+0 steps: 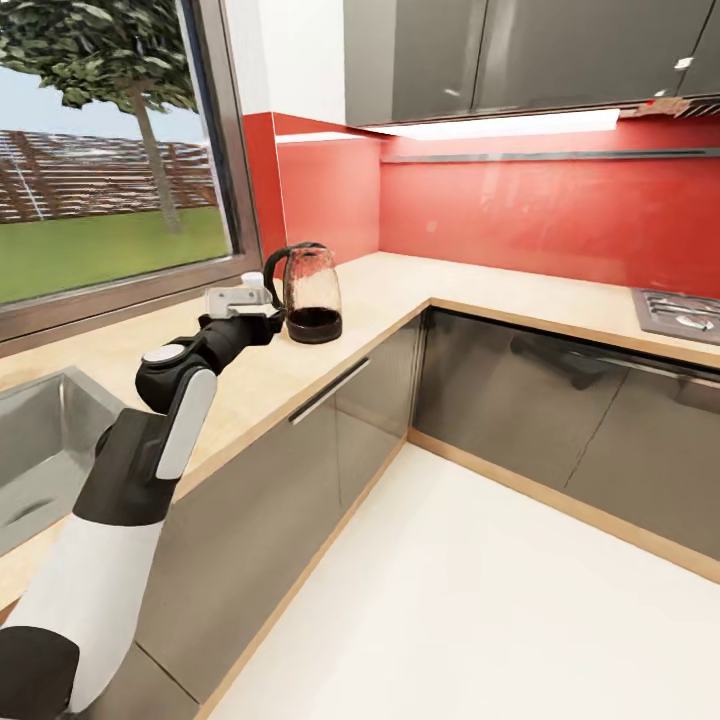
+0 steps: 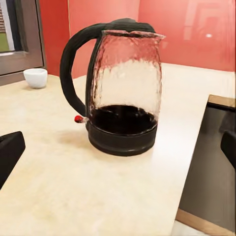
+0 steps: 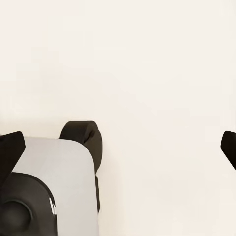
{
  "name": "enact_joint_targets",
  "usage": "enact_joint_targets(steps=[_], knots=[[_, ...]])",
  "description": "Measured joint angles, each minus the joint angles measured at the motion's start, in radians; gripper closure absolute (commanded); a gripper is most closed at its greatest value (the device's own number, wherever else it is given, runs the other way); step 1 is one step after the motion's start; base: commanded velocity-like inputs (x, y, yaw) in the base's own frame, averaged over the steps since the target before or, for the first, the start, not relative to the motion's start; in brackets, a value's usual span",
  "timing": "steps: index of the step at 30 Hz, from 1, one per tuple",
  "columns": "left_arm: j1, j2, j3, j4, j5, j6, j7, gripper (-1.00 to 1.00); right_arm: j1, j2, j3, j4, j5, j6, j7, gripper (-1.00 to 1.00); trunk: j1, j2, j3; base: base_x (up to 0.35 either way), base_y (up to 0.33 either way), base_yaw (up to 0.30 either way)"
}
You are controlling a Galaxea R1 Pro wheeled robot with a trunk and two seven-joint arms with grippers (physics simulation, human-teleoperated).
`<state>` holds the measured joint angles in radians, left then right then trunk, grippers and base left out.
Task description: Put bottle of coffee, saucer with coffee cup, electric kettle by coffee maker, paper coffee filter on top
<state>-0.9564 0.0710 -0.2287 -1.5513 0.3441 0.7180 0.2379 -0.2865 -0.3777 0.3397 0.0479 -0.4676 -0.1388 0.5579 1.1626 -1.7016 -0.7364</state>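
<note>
The left gripper (image 2: 118,152) is spread wide and empty, its fingertips (image 2: 10,152) apart from the electric kettle (image 2: 123,88), which stands upright on the countertop (image 2: 59,196): clear brownish glass, black base, looped black handle, small red switch.

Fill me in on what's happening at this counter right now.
The robot's left arm reaches over the light wood countertop toward the electric kettle, which stands upright near the counter's corner. The left gripper is open, close to the kettle's handle side but not gripping it. A small white coffee cup sits by the window behind the kettle. The right gripper is open, empty, and faces the pale floor.
</note>
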Motion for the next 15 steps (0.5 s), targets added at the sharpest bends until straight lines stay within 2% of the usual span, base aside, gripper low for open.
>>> enact_joint_targets(steps=[8,15], knots=[[0.000,-0.001,0.000,0.019,0.000,0.001,-0.042,-1.00,0.000,0.000,0.000,0.001,0.000,0.001,0.002,-1.00,0.000,0.000,0.000,0.093,0.014,0.000],[-0.001,-0.001,-0.001,0.026,0.001,0.001,-0.045,-1.00,0.000,0.000,0.000,0.001,0.000,0.001,0.001,-1.00,0.000,0.000,0.000,0.141,0.000,0.000]])
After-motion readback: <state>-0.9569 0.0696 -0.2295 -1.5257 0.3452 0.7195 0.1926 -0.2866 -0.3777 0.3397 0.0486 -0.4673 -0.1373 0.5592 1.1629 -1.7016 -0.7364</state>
